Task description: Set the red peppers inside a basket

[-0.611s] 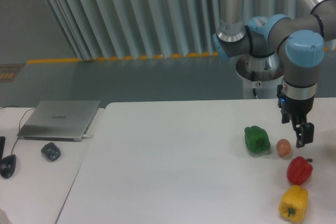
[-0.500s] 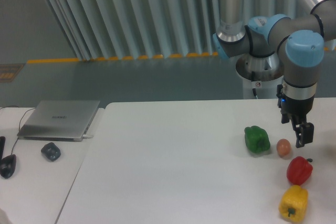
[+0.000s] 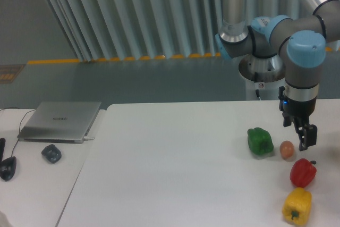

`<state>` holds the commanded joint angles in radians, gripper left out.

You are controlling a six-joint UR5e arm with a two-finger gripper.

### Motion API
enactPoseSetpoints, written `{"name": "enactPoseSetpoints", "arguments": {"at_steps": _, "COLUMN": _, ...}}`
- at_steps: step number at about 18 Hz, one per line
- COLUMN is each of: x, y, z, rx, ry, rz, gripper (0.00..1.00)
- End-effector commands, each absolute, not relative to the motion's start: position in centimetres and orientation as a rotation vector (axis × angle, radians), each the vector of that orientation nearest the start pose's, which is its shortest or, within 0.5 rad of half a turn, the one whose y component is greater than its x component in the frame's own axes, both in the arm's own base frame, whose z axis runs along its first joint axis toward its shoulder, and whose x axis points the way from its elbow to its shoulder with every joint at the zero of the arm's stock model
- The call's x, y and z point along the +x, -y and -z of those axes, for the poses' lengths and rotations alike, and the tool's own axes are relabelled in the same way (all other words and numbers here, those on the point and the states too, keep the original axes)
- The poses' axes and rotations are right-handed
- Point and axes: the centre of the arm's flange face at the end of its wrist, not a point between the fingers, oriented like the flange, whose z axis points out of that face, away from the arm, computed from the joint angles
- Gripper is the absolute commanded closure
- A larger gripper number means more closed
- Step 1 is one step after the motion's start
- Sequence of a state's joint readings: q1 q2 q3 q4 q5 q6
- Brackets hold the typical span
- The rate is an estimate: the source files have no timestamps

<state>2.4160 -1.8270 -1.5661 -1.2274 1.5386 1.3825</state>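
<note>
Camera view, pincer [image 3: 306, 140] open, above red pepper [image 3: 303, 172], near table's [image 3: 170, 174] right edge

Light is even and soft, coming from overhead; the white tabletop [image 3: 175, 163] reads bright without blowing out; shadows under the red pepper [image 3: 303, 173] and yellow pepper [image 3: 297, 206] are faint and short; a mild sheen sits on the pepper skins; the whole frame is slightly soft and grainy, with no motion blur.
</note>
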Motion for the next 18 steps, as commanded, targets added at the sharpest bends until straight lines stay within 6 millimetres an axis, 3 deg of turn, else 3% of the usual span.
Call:
{"name": "enactPoseSetpoints", "arguments": {"at_steps": 5, "x": -35.3, "y": -49.9, "z": -37.8, "rx": -2.95, "ry": -0.781, "rz": -0.127, "gripper": 0.0}}
{"name": "enactPoseSetpoints", "arguments": {"at_steps": 7, "x": -35.0, "y": -50.2, "z": -36.9, "rx": -2.906, "ry": -0.756, "rz": -0.222, "gripper": 0.0}}
{"name": "enactPoseSetpoints", "arguments": {"at_steps": 12, "x": -35.0, "y": -50.7, "z": -37.4, "rx": -2.918, "ry": -0.623, "rz": -0.24, "gripper": 0.0}}
{"name": "enactPoseSetpoints", "arguments": {"at_steps": 15, "x": -35.0, "y": -50.5, "z": -37.2, "rx": -2.934, "ry": -0.624, "rz": -0.239, "gripper": 0.0}}
{"name": "enactPoseSetpoints", "arguments": {"at_steps": 18, "x": -33.4, "y": -51.8, "z": -36.6, "rx": -2.939, "ry": -0.695, "rz": -0.236, "gripper": 0.0}}
